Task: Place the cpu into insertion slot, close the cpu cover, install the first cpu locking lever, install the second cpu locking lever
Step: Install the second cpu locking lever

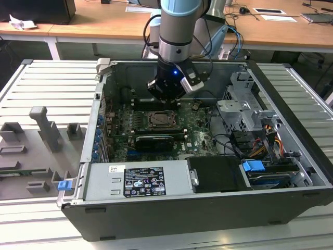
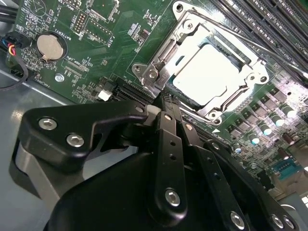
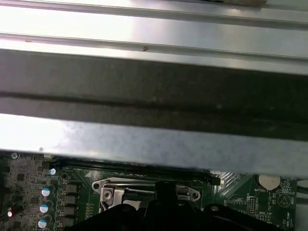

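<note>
Your arm (image 1: 174, 31) hangs straight down, wrist vertical. The gripper (image 2: 163, 103) points downward with its two black fingers (image 2: 169, 144) pressed together at the tips, holding nothing.

Arm (image 1: 177, 26): grey metal tube with a pale blue joint cover at its upper end.
Wrist: black housing with a small blue light; a silver-grey block is fixed to one side.
Cables: black, looping beside the arm.
Gripper (image 2: 166, 108): matte black linkage plates and narrow fingers (image 2: 168, 139), studded with silver screws.
</note>
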### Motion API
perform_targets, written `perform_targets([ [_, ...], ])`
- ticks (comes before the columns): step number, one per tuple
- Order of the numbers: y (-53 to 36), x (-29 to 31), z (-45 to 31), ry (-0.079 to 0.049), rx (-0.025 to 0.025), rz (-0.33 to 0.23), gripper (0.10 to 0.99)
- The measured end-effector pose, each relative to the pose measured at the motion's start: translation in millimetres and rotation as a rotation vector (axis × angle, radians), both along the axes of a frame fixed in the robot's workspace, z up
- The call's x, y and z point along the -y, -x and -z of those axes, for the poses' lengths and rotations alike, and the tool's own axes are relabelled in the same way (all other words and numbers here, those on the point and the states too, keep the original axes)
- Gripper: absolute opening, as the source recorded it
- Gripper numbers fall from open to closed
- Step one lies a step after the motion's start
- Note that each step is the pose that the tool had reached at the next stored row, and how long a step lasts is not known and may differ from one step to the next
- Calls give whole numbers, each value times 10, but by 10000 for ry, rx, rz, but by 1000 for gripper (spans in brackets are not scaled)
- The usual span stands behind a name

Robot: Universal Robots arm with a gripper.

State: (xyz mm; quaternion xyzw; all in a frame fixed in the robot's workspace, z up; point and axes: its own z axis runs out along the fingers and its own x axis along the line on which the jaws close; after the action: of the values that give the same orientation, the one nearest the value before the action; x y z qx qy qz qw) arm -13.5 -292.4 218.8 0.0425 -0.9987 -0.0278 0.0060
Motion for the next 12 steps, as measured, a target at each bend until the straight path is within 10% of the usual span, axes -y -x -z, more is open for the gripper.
perform_targets([
  [12,0,30,0,0,0,-1,106],
])
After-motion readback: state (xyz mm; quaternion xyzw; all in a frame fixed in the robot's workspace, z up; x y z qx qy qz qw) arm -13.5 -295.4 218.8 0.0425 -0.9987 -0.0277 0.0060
